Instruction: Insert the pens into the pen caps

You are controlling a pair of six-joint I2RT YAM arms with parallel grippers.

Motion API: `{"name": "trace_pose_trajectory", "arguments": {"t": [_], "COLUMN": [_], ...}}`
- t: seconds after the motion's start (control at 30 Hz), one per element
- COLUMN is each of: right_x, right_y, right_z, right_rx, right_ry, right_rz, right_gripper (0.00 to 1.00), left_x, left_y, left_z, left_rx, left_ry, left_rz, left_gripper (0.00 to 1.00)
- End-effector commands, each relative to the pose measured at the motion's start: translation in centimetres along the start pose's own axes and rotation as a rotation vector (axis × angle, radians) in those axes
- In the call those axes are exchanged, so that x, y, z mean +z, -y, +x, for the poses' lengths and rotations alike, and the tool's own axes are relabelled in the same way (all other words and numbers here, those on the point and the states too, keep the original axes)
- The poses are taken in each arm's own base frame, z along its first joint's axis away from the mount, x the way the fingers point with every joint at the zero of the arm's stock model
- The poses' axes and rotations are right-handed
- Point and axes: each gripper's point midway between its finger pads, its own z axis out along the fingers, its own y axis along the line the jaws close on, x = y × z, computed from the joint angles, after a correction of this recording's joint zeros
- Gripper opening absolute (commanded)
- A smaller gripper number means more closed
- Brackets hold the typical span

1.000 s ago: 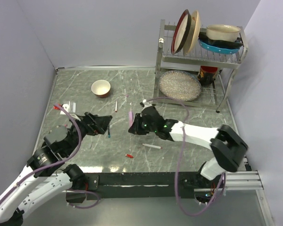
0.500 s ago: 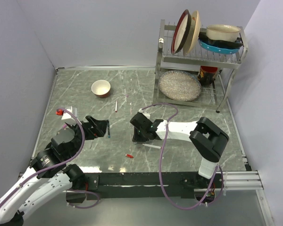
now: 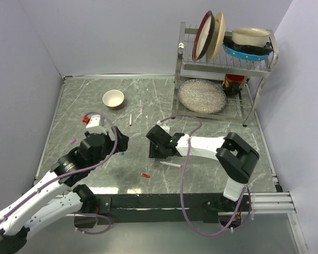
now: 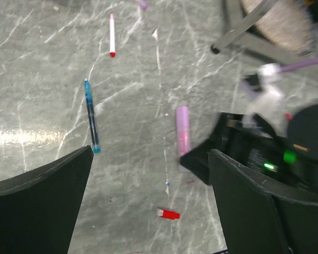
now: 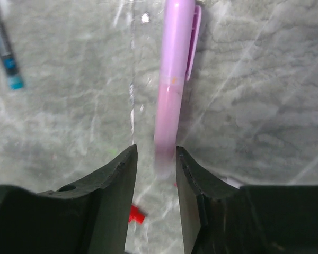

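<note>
Now we see our right gripper low over the desk. Its jaws are parted a little wider than the lilac pen, whose blurred near end lies between the fingers, unclamped. Our left gripper hangs spread wide, holding nothing. Below it the blue pen and red cap lie apart on the desk. A white pen lies near the bowl. A second pen lies just beside the right gripper.
</note>
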Motion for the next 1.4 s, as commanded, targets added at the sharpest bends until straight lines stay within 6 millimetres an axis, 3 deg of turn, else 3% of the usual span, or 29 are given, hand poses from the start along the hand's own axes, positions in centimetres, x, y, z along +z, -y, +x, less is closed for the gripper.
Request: {"name": "trace_pose_trajectory", "arguments": {"t": [0.0,0.07,0.1,0.17,0.23,0.27,0.3,0.37,0.4,0.47,0.5,0.57,0.6,0.67,0.7,1.03,1.27,1.37], "right_x": [-3.7,-5.3,-6.8,-7.8,-10.3,-10.7,-12.3,-13.3,-14.6,-15.5,-16.5,-17.1,-17.8,-18.3,-18.8,-20.2,-20.8,-21.0], "right_y": [-1.2,-1.2,-1.6,-1.3,-1.7,-1.2,-1.5,-0.7,-0.7,-0.3,-0.3,-0.1,-0.2,0.1,0.2,1.1,0.9,0.9], "right_z": [-1.7,-1.8,-2.3,-1.8,-2.4,-2.0,-2.5,-2.7,-3.1,-3.2,-3.6,-3.8,-4.0,-4.1,-4.4,-5.1,-5.4,-5.5], "right_rx": [-0.001,-0.004,-0.004,-0.035,-0.046,-0.054,-0.054,-0.059,-0.054,-0.055,-0.045,-0.041,-0.038,-0.032,-0.027,-0.024,-0.02,-0.019], "right_ry": [0.087,0.109,0.136,0.144,0.199,0.201,0.239,0.275,0.307,0.332,0.359,0.378,0.396,0.41,0.429,0.493,0.506,0.51], "right_rz": [-0.093,-0.133,-0.173,-0.219,-0.294,-0.306,-0.35,-0.354,-0.376,-0.384,-0.404,-0.414,-0.432,-0.434,-0.437,-0.429,-0.44,-0.44], "right_gripper": [0.43,0.43,0.43,0.4,0.4,0.4,0.4,0.41,0.41,0.41,0.41,0.4,0.4,0.4,0.4,0.4,0.4,0.4], "left_x": [1.8,3.1,4.8,6.3,9.0,9.8,11.5,13.2,14.9,16.6,17.9,19.4,20.7,22.0,23.0,26.9,28.1,27.9], "left_y": [1.4,2.1,1.3,2.2,1.1,1.4,0.0,0.1,-1.2,-1.4,-2.3,-2.2,-2.9,-3.2,-3.9,-6.2,-7.7,-8.0], "left_z": [-2.1,-3.0,-2.6,-3.4,-2.8,-3.9,-3.4,-4.3,-3.5,-4.0,-2.9,-3.0,-1.8,-1.7,-0.4,3.3,5.3,5.7], "left_rx": [0.039,0.072,0.09,0.114,0.133,0.141,0.146,0.146,0.152,0.168,0.184,0.216,0.228,0.215,0.213,0.247,0.266,0.265], "left_ry": [0.031,0.032,-0.001,-0.018,-0.071,-0.061,-0.097,-0.109,-0.151,-0.166,-0.209,-0.222,-0.259,-0.282,-0.322,-0.445,-0.503,-0.519], "left_rz": [-0.031,-0.037,-0.087,-0.064,-0.106,-0.104,-0.148,-0.146,-0.188,-0.203,-0.233,-0.236,-0.25,-0.247,-0.258,-0.311,-0.35,-0.362], "left_gripper": [0.94,0.93,0.93,0.91,0.86,0.83,0.77,0.74,0.72,0.7,0.68,0.67,0.65,0.62,0.58,0.49,0.35,0.19]}}
